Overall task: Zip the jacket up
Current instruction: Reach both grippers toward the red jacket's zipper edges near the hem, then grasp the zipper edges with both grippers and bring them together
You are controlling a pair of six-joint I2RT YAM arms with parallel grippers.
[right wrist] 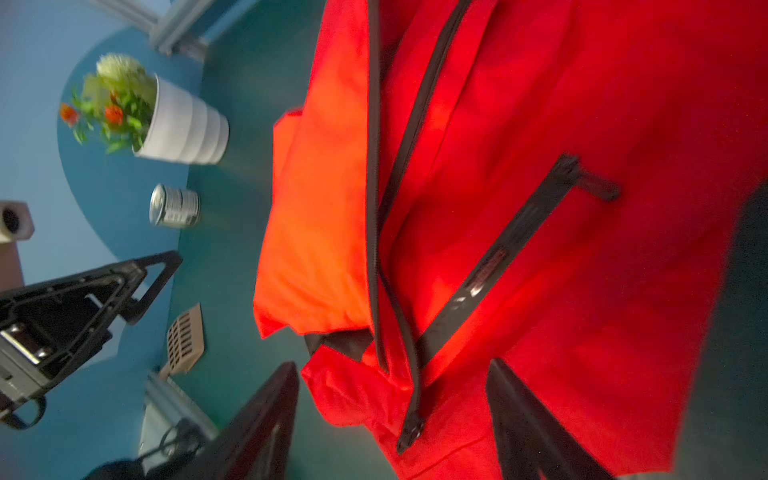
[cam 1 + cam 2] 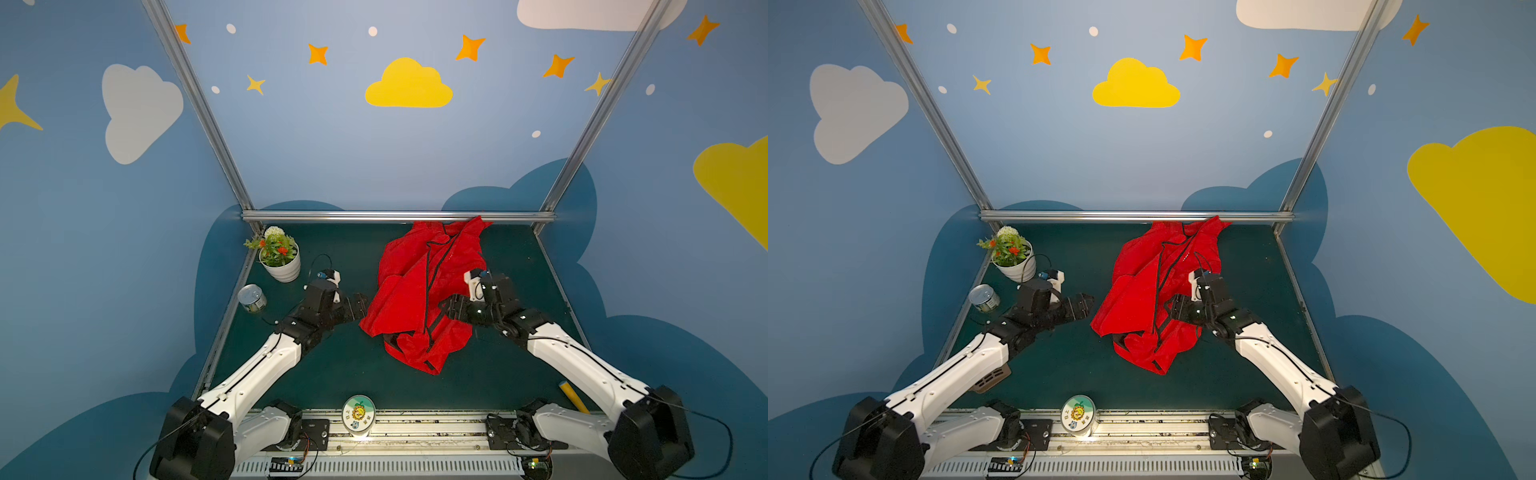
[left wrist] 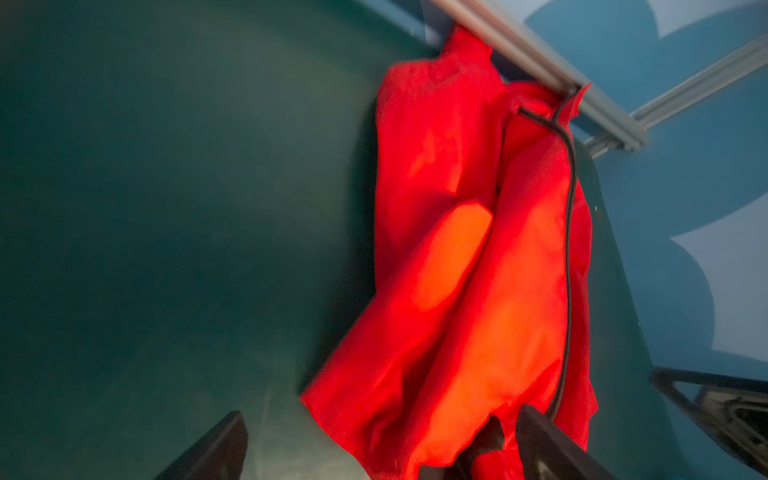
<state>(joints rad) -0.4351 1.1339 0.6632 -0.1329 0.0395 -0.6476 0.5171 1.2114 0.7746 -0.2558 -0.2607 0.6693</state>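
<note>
The jacket point(image 2: 415, 291) point(image 2: 1133, 291) lies crumpled on the green table, right of centre, its far end against the back rail. Its black zipper trim point(image 1: 374, 187) runs down the front, and the zipper's lower end point(image 1: 409, 432) lies between my right gripper's fingers. My right gripper point(image 2: 446, 306) point(image 2: 1173, 307) point(image 1: 392, 365) hangs over the jacket's right side with jaws apart around red fabric. A black pocket zip point(image 1: 498, 257) shows beside it. My left gripper point(image 2: 362, 305) point(image 2: 1087, 305) point(image 3: 382, 415) stands wide open at the jacket's left edge point(image 3: 478, 270), holding nothing.
A white flower pot point(image 2: 280, 259) and a tin can point(image 2: 252, 298) stand at the far left. A round printed lid point(image 2: 358, 411) sits at the front edge, a yellow cylinder point(image 2: 573, 395) at the front right. A tan vented piece point(image 2: 990, 376) lies under the left arm.
</note>
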